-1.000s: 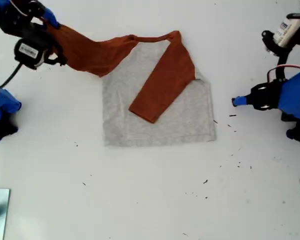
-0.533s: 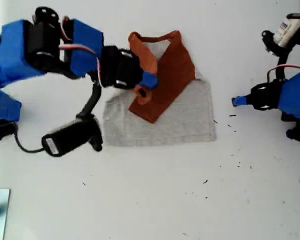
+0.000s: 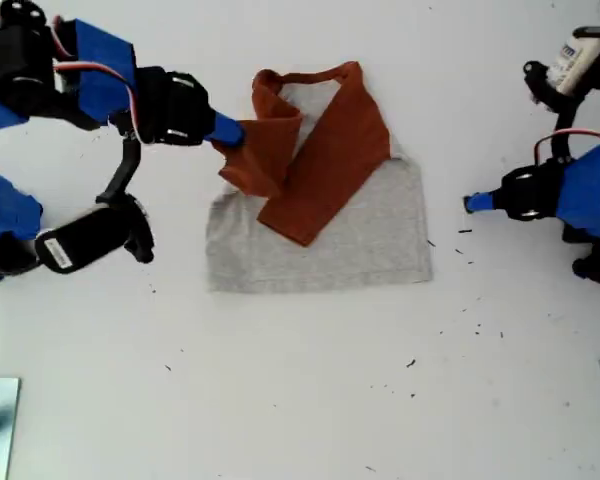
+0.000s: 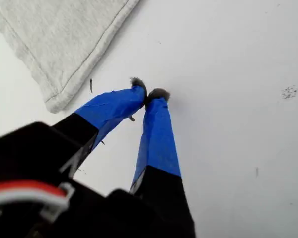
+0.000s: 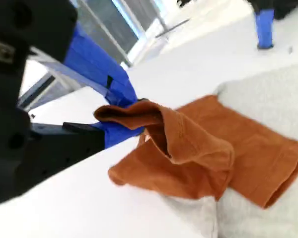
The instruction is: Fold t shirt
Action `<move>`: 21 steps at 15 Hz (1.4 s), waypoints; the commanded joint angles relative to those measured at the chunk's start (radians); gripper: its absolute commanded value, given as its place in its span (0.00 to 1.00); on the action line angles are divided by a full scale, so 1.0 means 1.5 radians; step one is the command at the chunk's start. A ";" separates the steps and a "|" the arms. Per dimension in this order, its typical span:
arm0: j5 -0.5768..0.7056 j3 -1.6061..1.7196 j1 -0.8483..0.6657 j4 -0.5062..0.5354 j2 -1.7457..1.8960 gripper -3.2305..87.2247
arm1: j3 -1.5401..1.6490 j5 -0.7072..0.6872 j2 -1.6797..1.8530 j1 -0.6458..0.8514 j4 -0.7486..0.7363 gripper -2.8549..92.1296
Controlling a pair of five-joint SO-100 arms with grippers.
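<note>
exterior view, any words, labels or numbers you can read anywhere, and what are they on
No text can be read.
White label on the black part hanging under my second arm: too blurred to read.
White label with dark marks on the object at the exterior view's upper right: too small to read.
The t shirt: no print or lettering showing.
The white table: only dark specks.

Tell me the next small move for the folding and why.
Probably carry my second gripper a little further across the grey body, then release. It is shut on the sleeve of the t shirt, which sits bunched at the shirt's edge rather than flat. My first gripper is shut, empty, off the cloth.
</note>
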 commanded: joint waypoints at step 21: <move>-0.173 0.727 -0.022 -0.093 0.418 0.03 | 0.038 0.027 0.004 0.000 0.003 0.07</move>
